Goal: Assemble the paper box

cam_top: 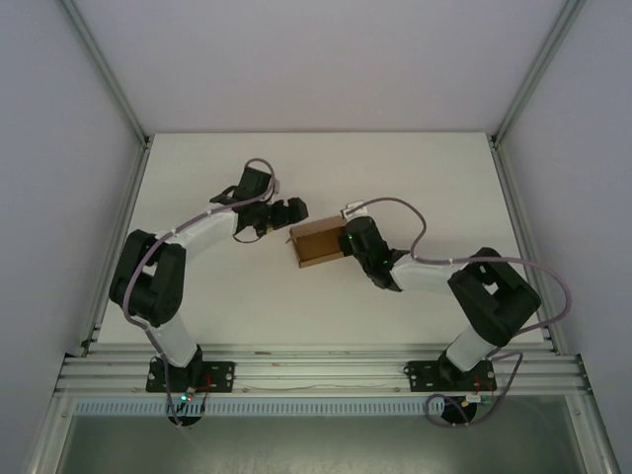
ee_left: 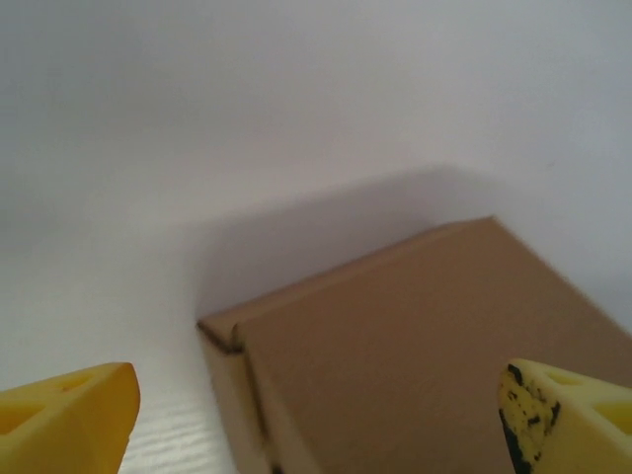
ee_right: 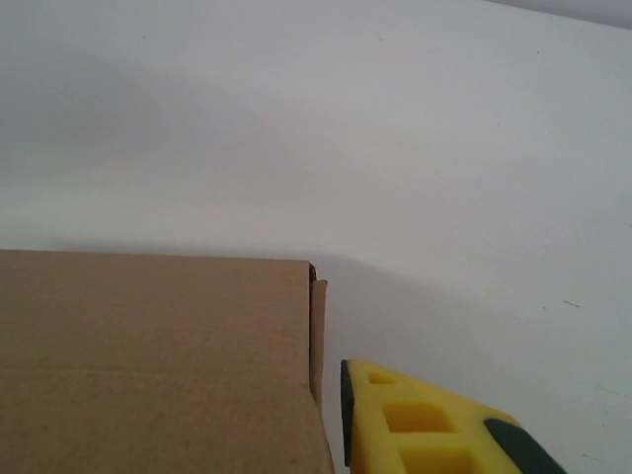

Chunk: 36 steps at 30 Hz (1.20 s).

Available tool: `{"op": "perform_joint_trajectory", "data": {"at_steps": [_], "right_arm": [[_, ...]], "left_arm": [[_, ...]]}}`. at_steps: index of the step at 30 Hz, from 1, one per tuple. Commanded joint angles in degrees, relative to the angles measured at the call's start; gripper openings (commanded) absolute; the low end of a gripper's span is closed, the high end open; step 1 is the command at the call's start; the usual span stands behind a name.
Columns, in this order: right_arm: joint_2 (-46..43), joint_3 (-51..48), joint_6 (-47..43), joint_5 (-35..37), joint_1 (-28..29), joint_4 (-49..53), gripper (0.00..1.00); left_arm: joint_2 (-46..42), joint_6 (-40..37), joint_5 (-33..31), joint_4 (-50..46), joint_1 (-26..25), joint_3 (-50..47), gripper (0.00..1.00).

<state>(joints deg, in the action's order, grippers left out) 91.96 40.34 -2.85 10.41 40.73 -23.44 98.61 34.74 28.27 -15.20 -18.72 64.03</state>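
Paper box: the brown paper box (cam_top: 318,244) lies flat on the white table (cam_top: 395,168), between the two end effectors.
Left end effector: the left end effector (cam_top: 291,213) has its jaws spread wide and holds nothing. In its wrist view the yellow fingertips (ee_left: 64,425) frame the paper box without touching it.
Box from the left end effector: just ahead, with one corner turned towards it, lying nearer the finger on the right of that view than the other.
Right end effector: the right end effector (cam_top: 348,240) sits over the box's far end. One yellow finger (ee_right: 425,425) shows just beside the box's side wall. I cannot tell whether it is gripping.
Box from the right end effector: directly under and ahead of it, touching or nearly so.
Long axis: it runs roughly from one end effector to the other, so each faces a short end.
Nearer arm: the right.
Judgement: the right arm probably steadies the box while the left comes in on the facing end. Any next move depends on that end-on alignment.
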Motion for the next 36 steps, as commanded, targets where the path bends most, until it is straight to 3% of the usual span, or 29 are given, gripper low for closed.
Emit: {"op": "perform_joint_trajectory", "data": {"at_steps": [1,13,20,24,28,36], "right_arm": [[-1.6,-2.0,1.4,1.4,0.2,-0.7,0.23],[-12.4,-7.8,8.2,1.5,0.6,7.0,0.48],[-23.8,-10.1,16.0,4.3,0.5,20.5,0.85],[-27.0,-9.0,17.6,3.7,-0.9,23.1,0.99],[-25.3,-4.5,20.7,-1.8,-5.7,26.8,1.0],[-14.3,3.7,23.1,-21.6,-13.1,26.7,0.99]], "left_arm": [[-1.9,2.2,2.9,3.3,0.0,-3.6,0.89],[0.9,4.5,6.9,13.1,-0.5,-8.9,0.67],[4.6,4.0,8.2,15.8,-1.2,-9.5,0.58],[6.7,3.6,8.7,17.4,-1.2,-9.9,0.56],[9.0,2.6,9.3,18.8,-1.1,-9.4,0.54],[10.4,3.7,16.1,27.8,1.5,-11.7,0.43]]}}
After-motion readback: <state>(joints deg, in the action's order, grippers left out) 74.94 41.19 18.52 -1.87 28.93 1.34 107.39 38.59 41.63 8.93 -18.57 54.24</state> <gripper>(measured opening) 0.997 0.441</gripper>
